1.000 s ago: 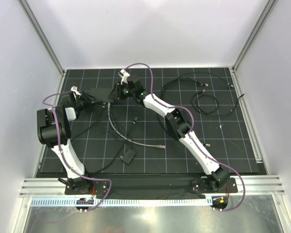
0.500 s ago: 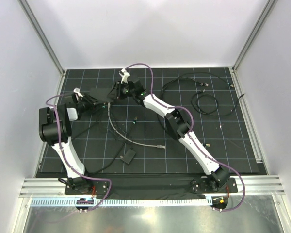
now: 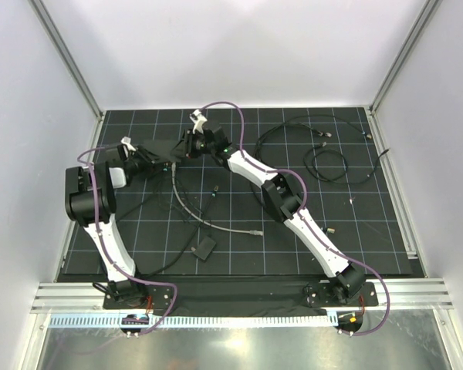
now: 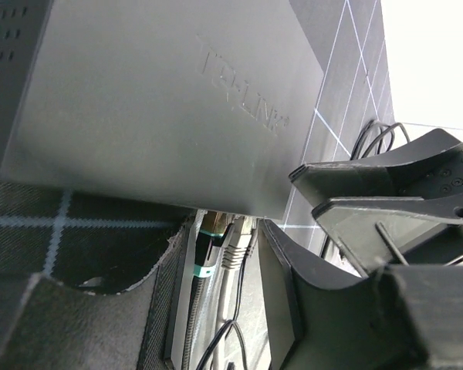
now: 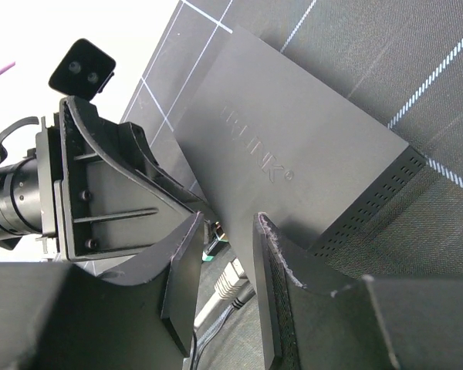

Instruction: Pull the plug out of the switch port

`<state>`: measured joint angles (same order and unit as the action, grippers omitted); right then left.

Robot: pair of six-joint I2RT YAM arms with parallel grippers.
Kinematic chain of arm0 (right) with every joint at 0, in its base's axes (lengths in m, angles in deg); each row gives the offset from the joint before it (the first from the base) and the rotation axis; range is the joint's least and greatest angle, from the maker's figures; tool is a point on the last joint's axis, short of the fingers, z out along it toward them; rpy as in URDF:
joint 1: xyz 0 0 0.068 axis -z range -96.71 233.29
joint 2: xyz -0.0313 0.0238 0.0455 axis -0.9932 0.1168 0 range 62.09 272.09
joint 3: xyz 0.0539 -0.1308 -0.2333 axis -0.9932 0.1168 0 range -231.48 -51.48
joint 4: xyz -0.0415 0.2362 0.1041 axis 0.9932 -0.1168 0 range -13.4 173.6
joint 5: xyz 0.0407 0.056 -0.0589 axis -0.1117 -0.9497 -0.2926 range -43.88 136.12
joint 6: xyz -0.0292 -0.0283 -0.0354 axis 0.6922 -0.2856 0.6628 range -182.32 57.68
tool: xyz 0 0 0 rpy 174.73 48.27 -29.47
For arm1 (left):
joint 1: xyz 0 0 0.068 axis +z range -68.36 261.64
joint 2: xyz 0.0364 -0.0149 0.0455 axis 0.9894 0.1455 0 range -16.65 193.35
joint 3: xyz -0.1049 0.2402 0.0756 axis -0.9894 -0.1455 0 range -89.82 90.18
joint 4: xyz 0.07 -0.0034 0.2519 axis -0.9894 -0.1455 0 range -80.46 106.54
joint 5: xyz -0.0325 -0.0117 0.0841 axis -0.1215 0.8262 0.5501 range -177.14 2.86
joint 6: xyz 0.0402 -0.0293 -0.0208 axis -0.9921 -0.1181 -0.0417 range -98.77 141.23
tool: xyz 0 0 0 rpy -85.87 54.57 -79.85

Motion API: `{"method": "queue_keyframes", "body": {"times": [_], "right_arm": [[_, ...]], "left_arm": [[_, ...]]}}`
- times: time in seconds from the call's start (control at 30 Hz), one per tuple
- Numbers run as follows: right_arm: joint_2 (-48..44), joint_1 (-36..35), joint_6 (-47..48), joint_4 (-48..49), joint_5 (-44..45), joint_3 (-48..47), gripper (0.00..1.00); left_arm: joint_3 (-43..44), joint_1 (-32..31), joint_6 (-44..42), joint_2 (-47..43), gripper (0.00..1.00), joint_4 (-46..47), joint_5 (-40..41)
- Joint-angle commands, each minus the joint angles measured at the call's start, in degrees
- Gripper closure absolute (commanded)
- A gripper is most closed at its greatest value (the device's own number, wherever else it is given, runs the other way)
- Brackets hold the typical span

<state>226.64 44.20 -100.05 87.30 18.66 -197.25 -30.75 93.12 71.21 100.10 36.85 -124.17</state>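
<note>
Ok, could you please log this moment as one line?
left gripper: open astride light-grey plug | right gripper: open astride switch box's end | flat dark-grey switch box: plug seated

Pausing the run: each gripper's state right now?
Left gripper: jaws straddle the plugs at the switch; grip cannot be told.
Right gripper: jaws straddle the switch's end; grip cannot be told.

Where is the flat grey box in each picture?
Top view: the switch lies at the upper left of the black mat.
Left wrist: the switch fills the upper left.
Right wrist: the switch sits in the middle, tilted.
Shared landmark: the grey cable plugged into its edge.
</note>
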Motion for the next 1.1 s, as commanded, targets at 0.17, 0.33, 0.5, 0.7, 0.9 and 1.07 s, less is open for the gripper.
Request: {"method": "queue_keyframes", "body": {"times": [0.17,0.33,0.5,0.7,0.9,1.07], "right_arm": [[0.1,0.2,-0.5,3.0,-0.8,-2.9,0.62],[0.1,0.2,-0.4,2.8,-0.7,-2.8,0.62],[0.0,0.2,-0.4,2.8,-0.7,-2.7,0.62],[0.0,0.2,-0.4,2.6,-0.4,-2.8,0.63],[0.3,0.2,-0.7,2.3,0.2,-3.0,0.65],[0.9,0.1,-1.4,2.4,0.2,-3.5,0.66]], "left_arm": [[2.6,-0.9,-2.4,2.4,0.62,-8.1,2.3],[3.1,-0.9,-2.5,3.0,0.66,-9.0,2.1],[4.8,-0.9,-2.9,4.2,0.73,-11.4,1.5],[7.3,-0.1,-3.5,5.6,0.87,-15.4,1.9],[12.8,0.6,-8.5,7.3,1.00,-29.6,4.7],[19.1,0.6,-18.4,10.3,1.00,-44.9,6.4]]}}
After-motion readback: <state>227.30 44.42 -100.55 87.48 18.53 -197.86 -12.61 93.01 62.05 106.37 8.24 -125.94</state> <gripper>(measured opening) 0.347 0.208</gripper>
